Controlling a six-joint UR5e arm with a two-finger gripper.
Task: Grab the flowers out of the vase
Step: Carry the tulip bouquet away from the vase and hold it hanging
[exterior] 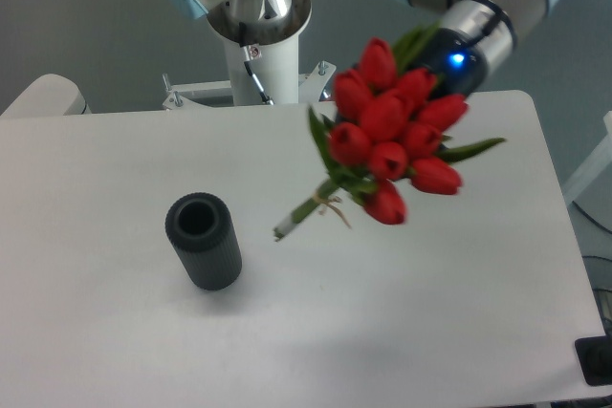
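Hanging: the flowers [392,131] are up in the air over the table [459,332], clear of the vase and tilted, with the buds toward the camera and the stem ends pointing down and to the left.
Flowers: a tight bunch of red closed tulip buds with green stems and a few narrow leaves; a pale tie shows near the cut ends of the stems.
Pincer: hidden behind the buds, at the end of the wrist [469,35], which shows a blue light; its fingers cannot be seen, so I cannot tell whether they are apart or clamped on the stems.
Vase: [203,241] a short dark ribbed cylinder standing upright on the table, well apart from the pincer, down and to the left of it; its round mouth is open and nothing sticks out of it.
Gap: the stem tips end to the right of the vase and do not touch it.
Arm base: [260,45] a white post at the far edge of the table, left of the pincer.
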